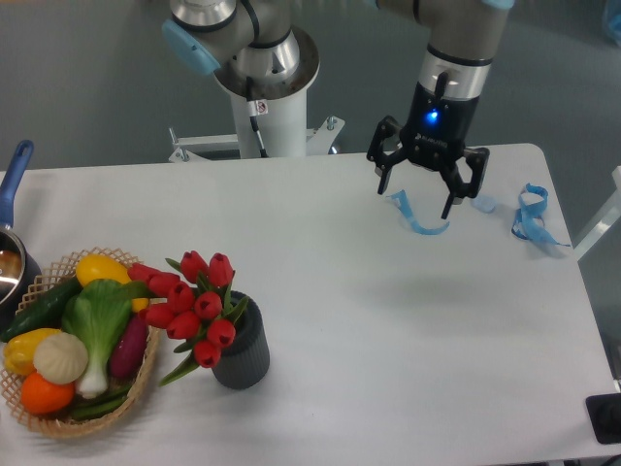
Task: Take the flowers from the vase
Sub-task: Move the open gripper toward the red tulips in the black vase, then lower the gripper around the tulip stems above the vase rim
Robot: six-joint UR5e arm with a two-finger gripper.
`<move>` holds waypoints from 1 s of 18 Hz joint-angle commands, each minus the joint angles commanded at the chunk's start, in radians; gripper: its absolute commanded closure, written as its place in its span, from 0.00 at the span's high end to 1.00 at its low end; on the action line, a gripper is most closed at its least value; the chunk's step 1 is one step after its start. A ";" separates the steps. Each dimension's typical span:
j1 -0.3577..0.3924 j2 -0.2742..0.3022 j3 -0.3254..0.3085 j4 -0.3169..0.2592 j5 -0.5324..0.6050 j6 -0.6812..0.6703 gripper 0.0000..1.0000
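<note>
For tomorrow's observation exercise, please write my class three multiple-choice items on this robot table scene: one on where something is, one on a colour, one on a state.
1. Where does the vase stand?
A. Just right of the wicker basket
B. At the far right table edge
C. Inside the basket

2. What colour are the tulip buds?
A. Yellow
B. Red
C. White

3. What is the state of the robot's hand?
A. Shut on the tulips
B. Open and holding nothing
C. Shut on a blue ribbon

Answers:
1 A, as the dark grey vase sits on the table beside the basket's right rim.
2 B, as every bud in the bunch is red.
3 B, as the fingers are spread apart above the table near the blue ribbon, far from the flowers.
</note>
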 joint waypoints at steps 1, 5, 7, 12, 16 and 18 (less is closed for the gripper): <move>-0.008 0.000 -0.006 0.014 -0.043 0.015 1.00; -0.052 -0.008 -0.019 0.026 -0.183 0.020 1.00; -0.086 -0.024 -0.019 0.049 -0.233 0.022 1.00; -0.185 -0.104 -0.017 0.135 -0.318 0.029 1.00; -0.215 -0.130 -0.020 0.176 -0.356 0.029 1.00; -0.227 -0.132 -0.023 0.178 -0.365 0.029 1.00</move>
